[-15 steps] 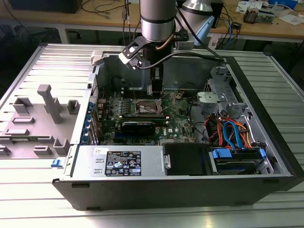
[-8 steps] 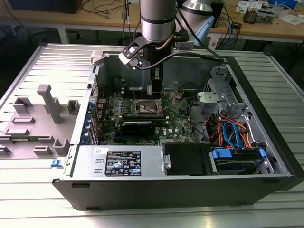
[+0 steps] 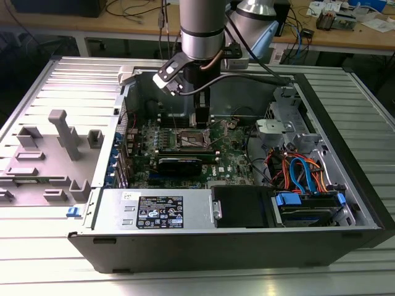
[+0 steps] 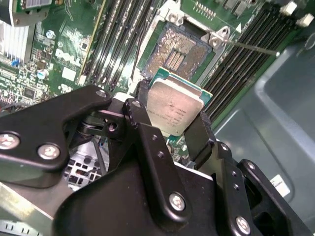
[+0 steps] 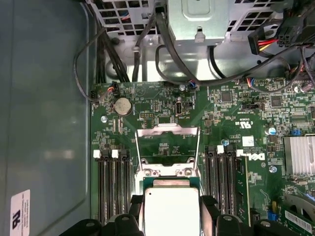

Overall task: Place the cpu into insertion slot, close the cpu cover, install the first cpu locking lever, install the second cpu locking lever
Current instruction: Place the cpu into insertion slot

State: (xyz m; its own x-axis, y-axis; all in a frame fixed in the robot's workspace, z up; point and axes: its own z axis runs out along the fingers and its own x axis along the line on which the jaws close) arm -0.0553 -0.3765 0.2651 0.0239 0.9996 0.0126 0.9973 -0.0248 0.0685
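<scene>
Exterior view: the gripper [image 3: 201, 123] is held just above the insertion slot [image 3: 192, 140]. Second wrist view: the cpu [image 4: 174, 110] is clamped in it, not yet seated. First wrist view: the cpu cover [image 5: 167, 132] is raised; square alignment is judged needed.

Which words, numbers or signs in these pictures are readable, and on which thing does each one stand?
Few can be read with certainty.
Black label on the silver box: too small.
White sticker on the case wall: blurred.
Top of the cpu: faint, unreadable.
Motherboard markings: the DELL logo is readable; the finer print is too small.
</scene>
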